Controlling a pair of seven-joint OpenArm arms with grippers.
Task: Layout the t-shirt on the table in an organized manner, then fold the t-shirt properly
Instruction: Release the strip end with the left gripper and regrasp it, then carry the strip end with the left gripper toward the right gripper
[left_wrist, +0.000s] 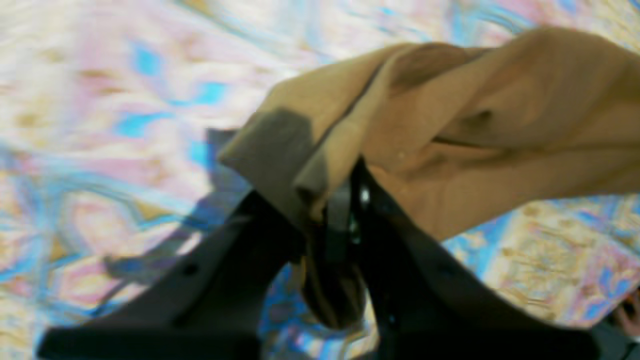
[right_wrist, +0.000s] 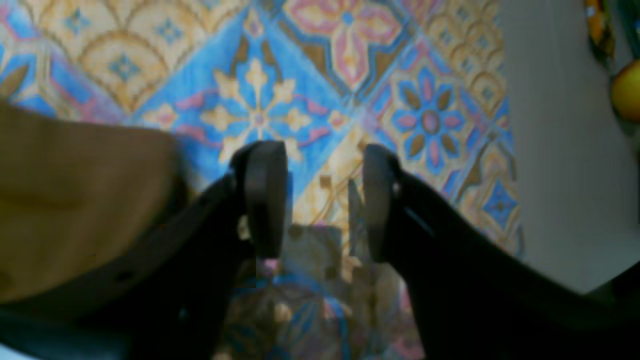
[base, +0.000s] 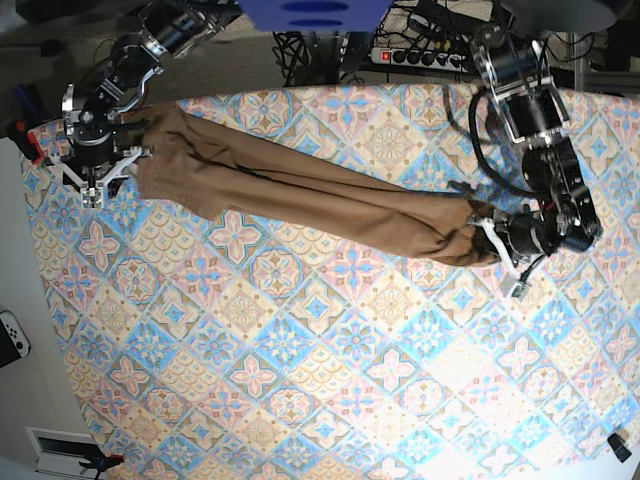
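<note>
The t-shirt (base: 300, 200) lies stretched into a long, narrow rope of tan cloth across the far half of the tabletop (base: 330, 400), running in the base view from about ten o'clock down toward three o'clock. It is bunched along its length, not spread flat, so the layout step looks unfinished. The left gripper (left_wrist: 340, 200) has its jaws pinched narrow on a gathered fold at the three o'clock end; the wrist view shows cloth (left_wrist: 450, 130) wadded between them and draping away above the tabletop, which suggests this end is being held up and carried inward toward the middle of the garment. The right gripper (right_wrist: 320, 200) sits at the ten o'clock end with its jaws parted and nothing between them, only patterned cloth showing through the gap, while the shirt's edge (right_wrist: 75, 200) lies just beside it at nine o'clock in that wrist view. That placement reads as readiness to take a hold on the near edge, so both ends can be opened out. Which end is the collar cannot be told from these views; the fabric is too rolled to show sleeves or hem.
</note>
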